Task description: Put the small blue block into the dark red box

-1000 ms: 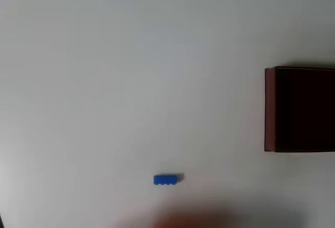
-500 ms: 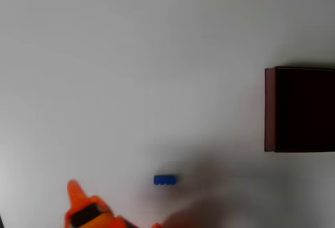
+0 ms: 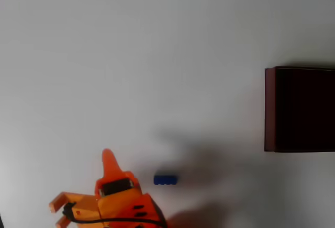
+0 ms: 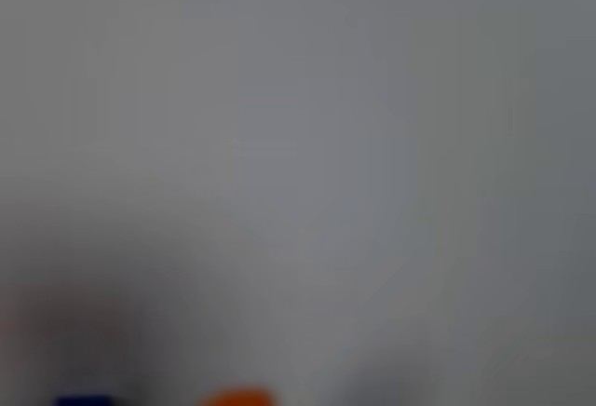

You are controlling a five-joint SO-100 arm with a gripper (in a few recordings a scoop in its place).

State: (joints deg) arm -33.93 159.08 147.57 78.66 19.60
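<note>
One claw [image 3: 84, 186] has come further into the overhead view from the near-left edge over the last half second; a second ago there was just a blur at the bottom. We see only one orange finger pointing away from the near edge; the part off to the left is the wrist camera's mount. The small blue block [image 3: 165, 179] has not moved; it lies flat on the white desk [image 3: 157, 55], just right of the claw and apart from it, now in the arm's shadow. The dark red box [image 3: 299, 109] sits unchanged at the right edge, well apart from the block, its dark inside empty as far as we can tell. The wrist view is badly blurred: a blue smear [image 4: 82, 399] and an orange tip [image 4: 237, 396] at the bottom edge. We judge this as approach, grasp not started; the claw needs to shift right to straddle the block.
</note>
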